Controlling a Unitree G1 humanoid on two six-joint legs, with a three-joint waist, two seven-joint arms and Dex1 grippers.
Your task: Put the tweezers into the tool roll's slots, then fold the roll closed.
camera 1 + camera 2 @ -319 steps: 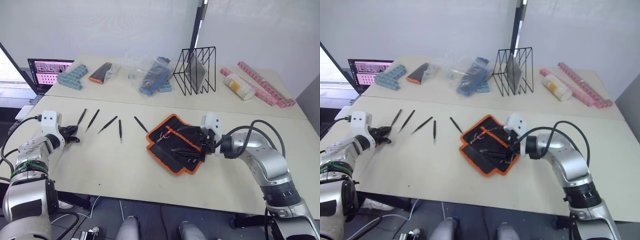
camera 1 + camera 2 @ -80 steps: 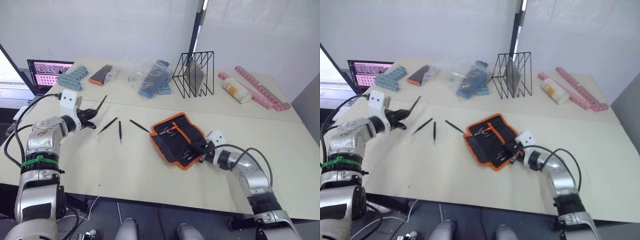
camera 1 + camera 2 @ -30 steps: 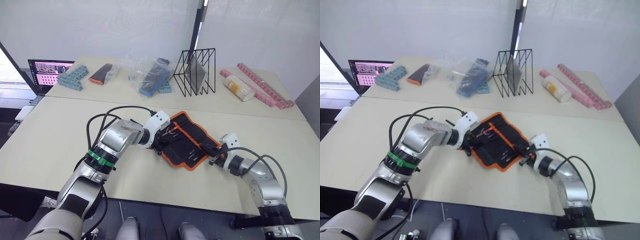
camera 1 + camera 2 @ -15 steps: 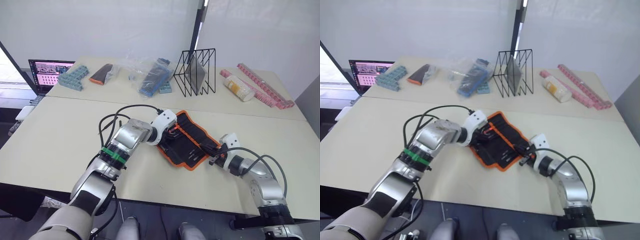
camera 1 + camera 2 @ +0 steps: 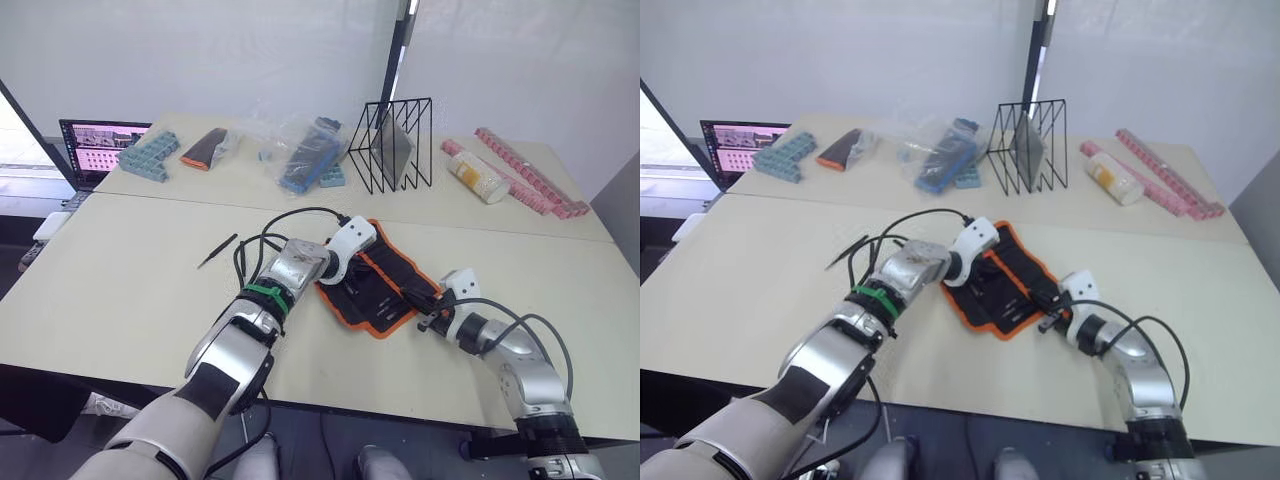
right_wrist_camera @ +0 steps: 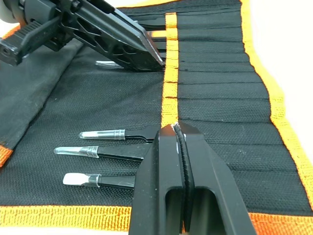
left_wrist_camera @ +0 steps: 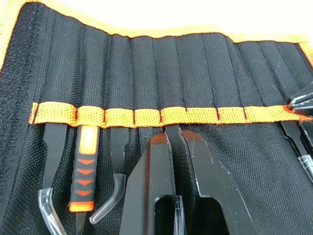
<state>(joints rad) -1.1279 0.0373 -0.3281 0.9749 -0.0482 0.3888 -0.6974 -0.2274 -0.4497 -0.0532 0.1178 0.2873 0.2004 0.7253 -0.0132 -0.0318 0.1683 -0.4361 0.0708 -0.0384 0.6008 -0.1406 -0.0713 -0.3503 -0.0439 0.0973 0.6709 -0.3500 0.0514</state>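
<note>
Tool roll (image 5: 385,290): lies open on the table (image 5: 130,270), right of centre, slots (image 7: 161,73) facing up.
Left gripper (image 7: 177,139): over the roll's far-left part, fingers closed on a tweezer (image 7: 172,134) whose blunt end enters a slot at the orange band.
Right gripper (image 6: 176,131): at the roll's near-right edge, fingers closed, tips pinching the orange band.
Loose tweezers (image 5: 216,251): three on the table, left of the roll, two mostly hidden by the left arm.
Stowed tools (image 6: 105,151): three capped ones near the right gripper.

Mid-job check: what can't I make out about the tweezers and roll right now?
1. Eye views: left gripper covers part of the black, orange-edged fabric tool roll; what its slots hold is too small.
2. Left wrist view: slim black tweezer mostly covered by that gripper.
3. Right wrist view: right gripper hides slots beneath.
</note>
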